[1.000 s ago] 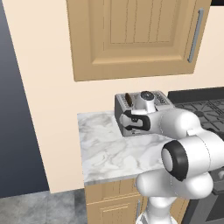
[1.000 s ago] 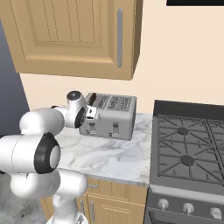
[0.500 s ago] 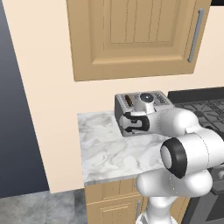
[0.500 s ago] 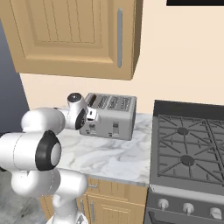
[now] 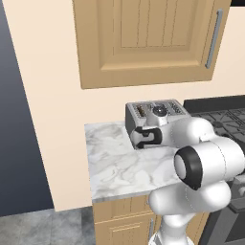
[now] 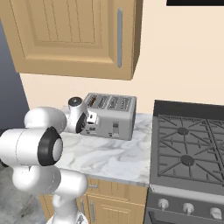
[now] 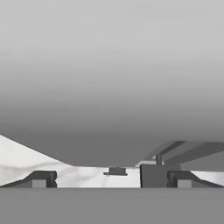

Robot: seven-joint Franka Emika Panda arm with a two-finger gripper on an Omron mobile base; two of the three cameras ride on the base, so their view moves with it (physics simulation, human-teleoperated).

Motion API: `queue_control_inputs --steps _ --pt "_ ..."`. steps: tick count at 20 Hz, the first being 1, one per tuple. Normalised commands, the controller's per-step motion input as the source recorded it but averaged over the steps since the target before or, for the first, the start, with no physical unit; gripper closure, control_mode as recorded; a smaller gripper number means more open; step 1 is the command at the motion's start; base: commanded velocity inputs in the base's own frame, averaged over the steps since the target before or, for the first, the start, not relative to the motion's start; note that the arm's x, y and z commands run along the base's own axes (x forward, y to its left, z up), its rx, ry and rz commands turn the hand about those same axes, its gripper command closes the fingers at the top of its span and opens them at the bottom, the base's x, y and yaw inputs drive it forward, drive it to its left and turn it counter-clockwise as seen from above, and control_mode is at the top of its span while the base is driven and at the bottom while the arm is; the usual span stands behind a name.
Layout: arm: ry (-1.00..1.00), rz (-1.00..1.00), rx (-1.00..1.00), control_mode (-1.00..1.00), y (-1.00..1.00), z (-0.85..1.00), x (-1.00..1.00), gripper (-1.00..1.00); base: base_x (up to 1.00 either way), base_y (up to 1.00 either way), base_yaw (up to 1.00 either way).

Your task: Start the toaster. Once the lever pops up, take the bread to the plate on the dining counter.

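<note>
The pincer stands spread wide, gripping nothing, its tips close up against the grey front face of the toaster. The toaster sits on the marble tabletop by the wall, beside the stove. A dark brown slice of bread sits in a top slot.

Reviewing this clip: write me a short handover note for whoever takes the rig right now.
Tool: open, holding nothing, pressed up close to the toaster.
Toaster: on the marble worktop, left of the stove, under the wall cabinet.
Lever: a dark slider on the front face; I cannot tell if it is down.
Done: approach to the toaster.
Left: start the toaster, wait for the pop-up, carry the bread to the plate.
</note>
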Motion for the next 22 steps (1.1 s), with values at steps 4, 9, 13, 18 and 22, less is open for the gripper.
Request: queue_control_inputs --steps 4,9,13,18,22 --pt "0.00 0.00 0.00 -1.00 0.00 -0.14 0.00 -1.00 0.00 0.00 0.00" --pt "0.00 0.00 0.00 -1.00 0.00 -0.14 0.00 -1.00 0.00 0.00 0.00" --pt "0.00 0.00 0.00 -1.00 0.00 -0.17 0.00 -1.00 0.00 0.00 0.00" --pt "0.00 0.00 0.00 -1.00 0.00 -0.11 0.00 -1.00 0.00 0.00 0.00" --pt "0.00 0.00 0.00 -1.00 0.00 0.00 0.00 -1.00 0.00 0.00 0.00"
